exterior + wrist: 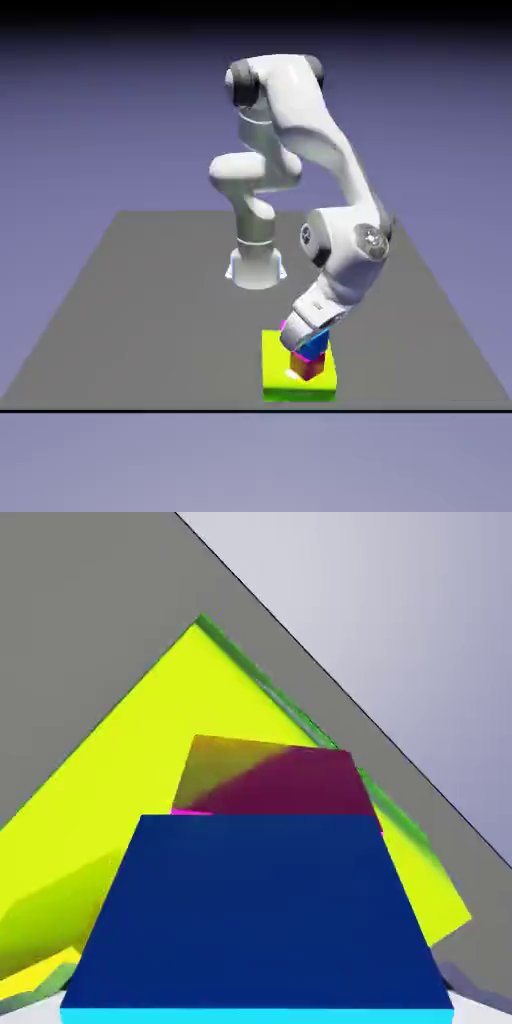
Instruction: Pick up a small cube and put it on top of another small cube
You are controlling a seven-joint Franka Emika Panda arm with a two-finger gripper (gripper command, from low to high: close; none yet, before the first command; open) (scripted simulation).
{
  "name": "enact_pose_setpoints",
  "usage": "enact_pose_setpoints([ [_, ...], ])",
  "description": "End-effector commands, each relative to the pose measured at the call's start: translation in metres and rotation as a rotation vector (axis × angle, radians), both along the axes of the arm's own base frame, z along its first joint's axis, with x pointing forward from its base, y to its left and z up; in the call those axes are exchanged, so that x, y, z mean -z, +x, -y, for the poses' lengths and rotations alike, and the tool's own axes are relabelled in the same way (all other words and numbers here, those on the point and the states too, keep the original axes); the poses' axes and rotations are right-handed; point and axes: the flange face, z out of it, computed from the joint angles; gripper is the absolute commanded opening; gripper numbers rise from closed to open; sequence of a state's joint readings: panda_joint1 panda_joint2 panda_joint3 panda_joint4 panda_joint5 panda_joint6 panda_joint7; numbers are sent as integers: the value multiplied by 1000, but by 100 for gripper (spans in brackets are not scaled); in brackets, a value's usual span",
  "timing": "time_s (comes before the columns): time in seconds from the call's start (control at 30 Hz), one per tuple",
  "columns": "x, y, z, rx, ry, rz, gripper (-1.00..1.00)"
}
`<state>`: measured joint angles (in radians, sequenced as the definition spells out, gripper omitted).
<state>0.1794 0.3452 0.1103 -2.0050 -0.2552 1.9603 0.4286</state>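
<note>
The small cube (314, 343), dark blue on its sides with a cyan edge, sits tilted between the fingers of my gripper (306, 340). It is directly over the other small cube (309, 367), which has a magenta top and orange-red sides. In the hand view the blue cube (260, 912) fills the lower half and hides most of my fingertips. The magenta top (290, 782) shows just beyond it. The two cubes look to be touching or nearly so; I cannot tell which. My jaws stand against the blue cube's sides.
Both cubes are on a wide flat lime-green block (275, 380) near the table's front edge (150, 408). In the hand view the green block (130, 792) spreads under the cubes, with grey table beyond it.
</note>
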Motion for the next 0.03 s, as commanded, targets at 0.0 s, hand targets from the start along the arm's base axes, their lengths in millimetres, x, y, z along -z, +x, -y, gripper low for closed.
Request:
enact_pose_setpoints([
  [0.0, -17, 4, -4, 0, 0, 0, 100],
])
